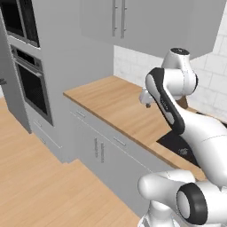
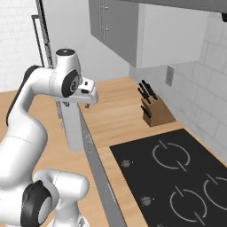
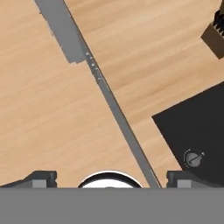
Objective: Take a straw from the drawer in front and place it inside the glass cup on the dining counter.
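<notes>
1. Hand view looks straight down past my hand [image 3: 109, 179]: the two dark fingertips [image 3: 40, 178] stand far apart at the bottom corners, so my hand is spread and holds nothing.
2. Below it runs the grey front edge of the wall surface [image 3: 131, 57], pale wood with a smooth grain, and beside that the wood floor [image 3: 39, 113].
3. To one side lies the black cooktop [image 2: 177, 173], flat and glossy, with a small round knob [image 3: 193, 158] near its corner.
4. Right base view shows my hand hanging above the surface edge, with a brown knife block [image 2: 156, 113] set back by the tiled wall, well apart from me.
5. Left base view shows a closed drawer [image 1: 116, 141] with a slim bar handle under the surface; I cannot tell whether it is the one with the straw, and no straw, cup or dining surface is to be seen from here.
6. I judge the straw will be very light, thin and smooth, apt to roll or slip; a gentle pinch near its middle, across its width, should serve.
7. I judge the drawer must be opened first, by its handle.
</notes>
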Motion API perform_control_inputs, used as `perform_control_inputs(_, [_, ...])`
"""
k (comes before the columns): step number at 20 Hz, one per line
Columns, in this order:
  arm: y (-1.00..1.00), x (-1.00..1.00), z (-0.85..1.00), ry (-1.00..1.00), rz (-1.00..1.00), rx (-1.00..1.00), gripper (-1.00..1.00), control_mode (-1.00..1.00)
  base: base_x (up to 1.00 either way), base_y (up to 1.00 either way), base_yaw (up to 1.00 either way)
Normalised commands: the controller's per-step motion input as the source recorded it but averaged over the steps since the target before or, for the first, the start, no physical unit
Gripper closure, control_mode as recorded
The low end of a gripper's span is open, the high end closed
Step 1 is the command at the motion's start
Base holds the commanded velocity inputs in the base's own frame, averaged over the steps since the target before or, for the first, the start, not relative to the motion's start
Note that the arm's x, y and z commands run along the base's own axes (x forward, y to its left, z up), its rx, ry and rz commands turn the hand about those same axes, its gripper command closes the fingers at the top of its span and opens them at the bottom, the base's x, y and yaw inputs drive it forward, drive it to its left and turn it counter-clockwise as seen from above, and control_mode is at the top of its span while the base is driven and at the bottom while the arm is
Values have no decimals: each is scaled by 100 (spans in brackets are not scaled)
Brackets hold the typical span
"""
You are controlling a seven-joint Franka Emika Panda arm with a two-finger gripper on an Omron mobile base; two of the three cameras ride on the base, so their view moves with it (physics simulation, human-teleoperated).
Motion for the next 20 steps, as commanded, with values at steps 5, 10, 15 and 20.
perform_control_inputs(5, [6,10,-5,-1,27,-2,-100,-100,0,0,0])
perform_control_inputs(10, [80,9,-36,-13,5,-21,-100,-100,0,0,0])
perform_control_inputs(15, [84,23,-52,-17,0,-29,-100,-100,0,0,0])
perform_control_inputs(20, [60,37,-69,-12,0,-32,-100,-100,0,0,0])
